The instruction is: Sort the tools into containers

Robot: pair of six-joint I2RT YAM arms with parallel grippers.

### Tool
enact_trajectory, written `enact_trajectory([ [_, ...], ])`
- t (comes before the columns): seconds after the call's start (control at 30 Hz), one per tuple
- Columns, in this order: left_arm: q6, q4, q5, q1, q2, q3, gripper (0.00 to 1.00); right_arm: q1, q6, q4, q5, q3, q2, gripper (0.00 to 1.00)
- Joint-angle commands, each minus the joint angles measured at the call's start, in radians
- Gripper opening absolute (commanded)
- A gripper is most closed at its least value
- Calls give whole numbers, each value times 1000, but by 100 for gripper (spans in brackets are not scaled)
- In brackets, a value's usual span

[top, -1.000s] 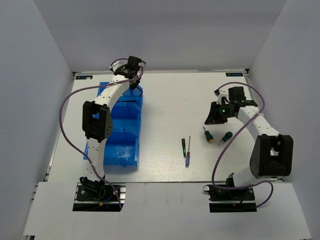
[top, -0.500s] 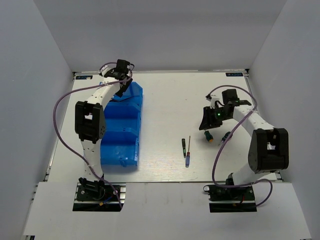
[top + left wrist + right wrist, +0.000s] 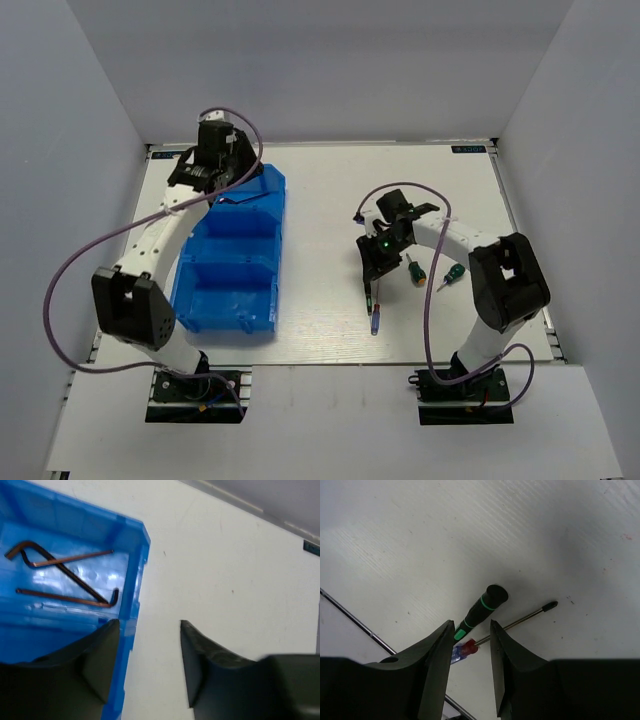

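Note:
The blue containers (image 3: 277, 262) stand at the left; in the left wrist view the far compartment (image 3: 60, 515) holds dark hex keys (image 3: 65, 575). My left gripper (image 3: 232, 178) (image 3: 149, 630) hangs open and empty, one finger over the bin wall, the other over bare table. My right gripper (image 3: 373, 275) (image 3: 471, 625) is open low over two slim screwdrivers: the black-green one (image 3: 481, 610) reaches between its fingertips, beside the blue-handled one (image 3: 461, 651) (image 3: 374, 320). Neither is clasped. Two stubby green-handled screwdrivers (image 3: 414, 271) (image 3: 452, 274) lie to the right.
The white table (image 3: 330, 200) is boxed in by grey walls on three sides. Purple cables loop off both arms. A thin metal rail (image 3: 355, 617) crosses the lower left of the right wrist view.
My left gripper has opened and drawn leftward at the bin's far end. My right arm has swung left from the stubby screwdrivers to the slim ones and opened wider.

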Motion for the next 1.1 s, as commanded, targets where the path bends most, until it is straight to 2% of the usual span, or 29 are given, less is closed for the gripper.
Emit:
enact_trajectory([
  [0.0, 214, -51, 187, -16, -139, -127, 66, 41, 57, 17, 100, 5, 0, 41],
  [0.07, 226, -62, 204, -16, -221, -225, 82, 55, 81, 23, 115, -9, 13, 43],
  [0.13, 235, -51, 204, -16, -340, -281, 83, 86, 100, 34, 151, -14, 25, 43],
  [0.27, 226, -65, 219, -25, -475, -359, 85, 147, 143, 46, 204, -9, 82, 43],
  [0.5, 226, -151, 219, -25, -575, -379, 85, 206, 252, 34, 364, 12, 154, 43],
  [0.6, 226, -166, 233, -25, -621, -379, 85, 221, 249, 29, 387, 8, 158, 34],
  [0.67, 226, -180, 233, -25, -650, -388, 85, 233, 234, 28, 402, 8, 160, 24],
  [0.7, 226, -180, 245, -25, -650, -388, 85, 238, 230, 23, 402, 15, 161, 13],
  [0.8, 216, -191, 277, -25, -689, -400, 85, 236, 197, 5, 378, 72, 158, 0],
  [0.93, 216, -191, 319, -25, -726, -410, 85, 230, 88, -52, 310, 256, 149, 0],
  [1.03, 216, -191, 346, -25, -750, -410, 84, 229, -55, -14, 211, 349, 125, 0],
  [1.07, 216, -191, 347, -25, -765, -410, 84, 229, -75, -11, 136, 444, 132, 0],
])
